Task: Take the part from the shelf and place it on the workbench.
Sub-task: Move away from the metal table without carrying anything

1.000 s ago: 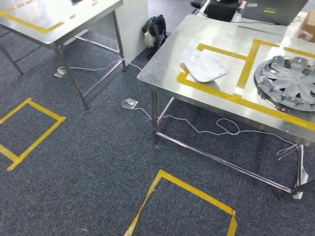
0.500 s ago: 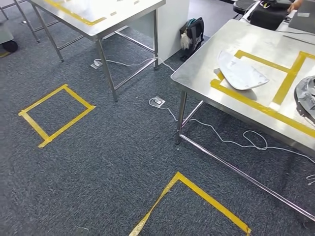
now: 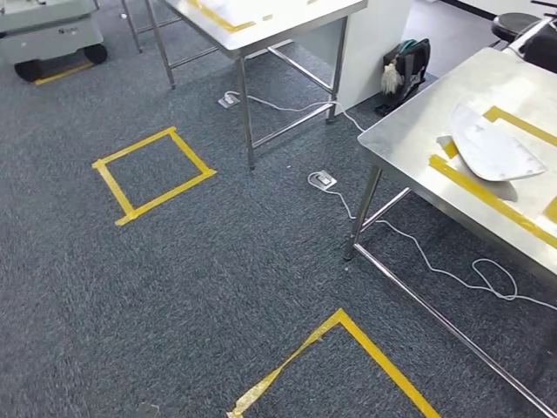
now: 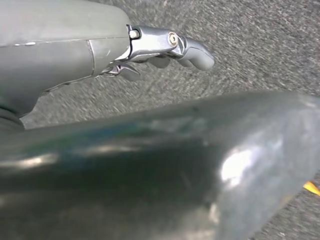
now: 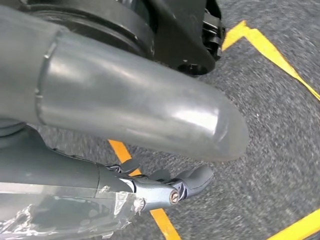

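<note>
White part [image 3: 493, 144] lies on workbench [image 3: 420, 139]; both hands seemingly empty.

Both arms hang down; the left hand [image 4: 166, 47] and right hand [image 5: 166, 187] are empty, fingers loosely extended.

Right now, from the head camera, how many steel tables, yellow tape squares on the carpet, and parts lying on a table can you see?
Steel tables: 2, the far table and the near table
Yellow tape squares on the carpet: 2, the far square and the near square, which is cut off by the frame
Parts on a table: 1, the white part
Total: 5
</note>
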Controlling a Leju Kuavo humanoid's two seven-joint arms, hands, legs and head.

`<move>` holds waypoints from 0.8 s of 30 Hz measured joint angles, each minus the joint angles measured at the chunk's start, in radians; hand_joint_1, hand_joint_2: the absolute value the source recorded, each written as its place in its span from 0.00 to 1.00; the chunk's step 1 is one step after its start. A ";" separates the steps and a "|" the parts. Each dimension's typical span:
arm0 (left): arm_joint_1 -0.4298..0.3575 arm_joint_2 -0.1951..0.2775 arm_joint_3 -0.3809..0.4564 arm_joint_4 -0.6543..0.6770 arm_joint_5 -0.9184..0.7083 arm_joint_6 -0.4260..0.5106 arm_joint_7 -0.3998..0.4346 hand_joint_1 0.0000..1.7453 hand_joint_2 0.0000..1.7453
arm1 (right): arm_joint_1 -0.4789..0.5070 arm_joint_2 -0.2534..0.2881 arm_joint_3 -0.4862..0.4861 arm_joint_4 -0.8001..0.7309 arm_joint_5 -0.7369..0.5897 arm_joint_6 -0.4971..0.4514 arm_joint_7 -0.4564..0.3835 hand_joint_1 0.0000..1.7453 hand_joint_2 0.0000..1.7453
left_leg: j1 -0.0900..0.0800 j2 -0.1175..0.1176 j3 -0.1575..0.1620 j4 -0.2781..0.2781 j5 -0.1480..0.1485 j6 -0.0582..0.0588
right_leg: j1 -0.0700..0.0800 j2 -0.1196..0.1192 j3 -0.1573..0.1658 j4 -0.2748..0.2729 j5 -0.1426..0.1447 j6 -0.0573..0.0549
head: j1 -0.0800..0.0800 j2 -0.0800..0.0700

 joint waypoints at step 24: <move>0.004 -0.002 0.001 0.002 0.002 0.000 0.000 0.00 0.00 | 0.015 0.011 -0.013 -0.026 0.005 0.017 -0.008 0.00 0.00 | 0.006 -0.092 -0.162 0.286 -0.112 -0.016 | -0.015 0.076 -0.011 0.005 0.013 -0.015 | -0.003 0.000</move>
